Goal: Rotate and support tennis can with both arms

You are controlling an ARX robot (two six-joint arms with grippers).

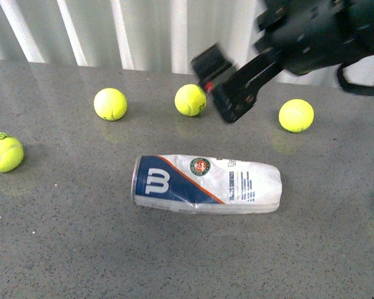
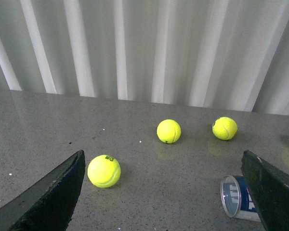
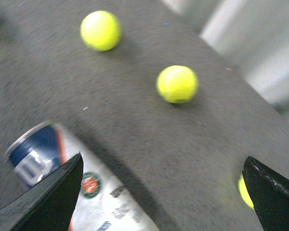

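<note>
On the grey speckled desk (image 1: 81,249), dead centre in the front view, the tall clear crinkled plastic tennis can with the blue-and-white label (image 1: 206,184) lies on its side. Its long axis runs 9 to 3 o'clock, with the rimmed end at 9. My bulky black right arm (image 1: 318,31) hangs above the desk at about 1 o'clock of the can. Its jaws are spread wide with nothing in them, and its wrist view is blurred. The left arm is out of the front view, but its black fingers (image 2: 48,197) also stand far apart and empty, with the can's rim at the frame's edge. Four yellow-green tennis balls sit clear of the can, one at 9 o'clock (image 1: 3,151), one at 11 (image 1: 110,104), one at 12 (image 1: 191,99) just beside the right jaws, and one at 2 (image 1: 296,115). My worry is the round wall. One finger landing first would probably roll the can toward 6 or 12. A hard squeeze could buckle the thin plastic, and a low approach might knock the 12 o'clock ball.
</note>
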